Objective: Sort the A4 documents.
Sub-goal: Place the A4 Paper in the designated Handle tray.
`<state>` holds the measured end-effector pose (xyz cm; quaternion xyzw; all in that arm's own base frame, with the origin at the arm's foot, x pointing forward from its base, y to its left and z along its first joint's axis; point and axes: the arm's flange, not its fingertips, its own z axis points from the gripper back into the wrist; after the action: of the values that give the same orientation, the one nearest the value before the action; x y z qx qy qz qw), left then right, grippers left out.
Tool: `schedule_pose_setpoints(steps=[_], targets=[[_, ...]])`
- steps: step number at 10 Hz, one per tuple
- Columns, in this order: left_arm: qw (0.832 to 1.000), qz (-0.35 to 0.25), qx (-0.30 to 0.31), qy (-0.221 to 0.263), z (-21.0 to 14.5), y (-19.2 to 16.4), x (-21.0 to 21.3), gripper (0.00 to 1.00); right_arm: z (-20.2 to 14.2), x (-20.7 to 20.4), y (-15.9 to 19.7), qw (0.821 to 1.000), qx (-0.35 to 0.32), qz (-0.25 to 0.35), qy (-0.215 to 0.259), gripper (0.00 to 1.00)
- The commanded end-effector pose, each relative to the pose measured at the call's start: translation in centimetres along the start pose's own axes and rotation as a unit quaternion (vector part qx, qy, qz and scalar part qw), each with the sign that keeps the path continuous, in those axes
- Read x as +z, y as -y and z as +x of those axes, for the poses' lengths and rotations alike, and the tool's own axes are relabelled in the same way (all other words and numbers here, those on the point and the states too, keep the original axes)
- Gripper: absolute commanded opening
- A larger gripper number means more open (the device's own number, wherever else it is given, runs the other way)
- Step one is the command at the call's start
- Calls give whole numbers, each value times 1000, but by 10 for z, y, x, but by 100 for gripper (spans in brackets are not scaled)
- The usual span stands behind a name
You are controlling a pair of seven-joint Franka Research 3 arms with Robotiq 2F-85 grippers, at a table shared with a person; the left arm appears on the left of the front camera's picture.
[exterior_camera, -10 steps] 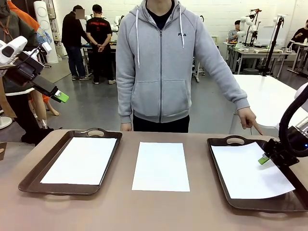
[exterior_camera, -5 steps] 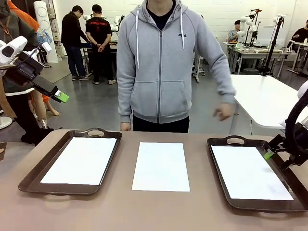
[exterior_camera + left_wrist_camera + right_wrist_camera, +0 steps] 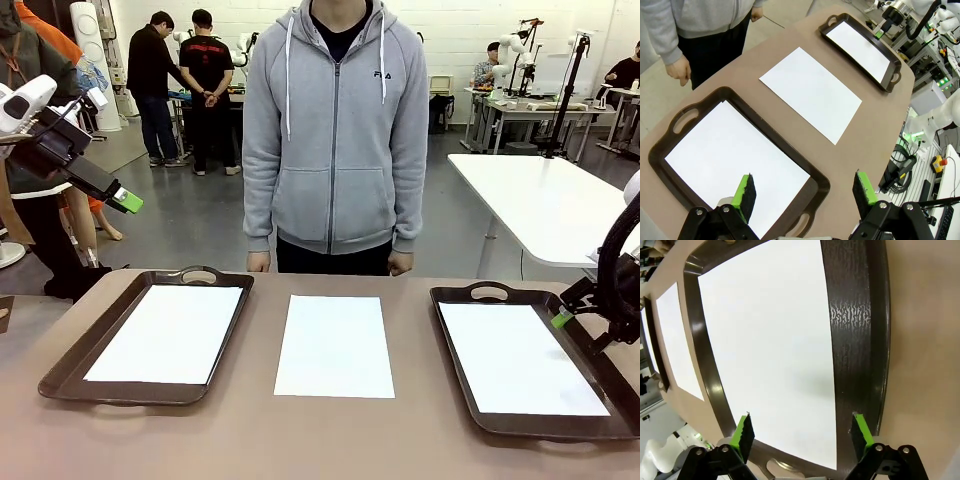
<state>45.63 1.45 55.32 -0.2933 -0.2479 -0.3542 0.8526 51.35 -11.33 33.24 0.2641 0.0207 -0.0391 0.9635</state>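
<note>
Your right fingers point(image 3: 744, 432) are spread, empty, over the rim of the right tray point(image 3: 855, 315), which holds one A4 document point(image 3: 770, 340). Your left fingers point(image 3: 745, 190), released and empty, hang above the left tray point(image 3: 812, 181) holding a second document point(image 3: 730, 155). A third document point(image 3: 335, 345) lies on the counter point(image 3: 330, 430) between the trays, before the person point(image 3: 335, 140).

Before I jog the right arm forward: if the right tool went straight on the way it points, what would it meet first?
Most likely the A4 sheet in the dark brown tray: the open right tool points down at it, one finger over the tray's rim. Depth is unclear.
</note>
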Motion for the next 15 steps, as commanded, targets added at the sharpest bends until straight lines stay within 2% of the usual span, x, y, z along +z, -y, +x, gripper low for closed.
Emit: schedule_pose_setpoints(steps=[1, 15], targets=[[1000, 0, -5, 1, -1, 1, 1, 100, 2, -1, 1, 1000, 4, 2, -2, 100], [1000, 0, -5, 1, -1, 1, 1, 100, 2, -1, 1, 1000, 4, 2, -2, 100]])
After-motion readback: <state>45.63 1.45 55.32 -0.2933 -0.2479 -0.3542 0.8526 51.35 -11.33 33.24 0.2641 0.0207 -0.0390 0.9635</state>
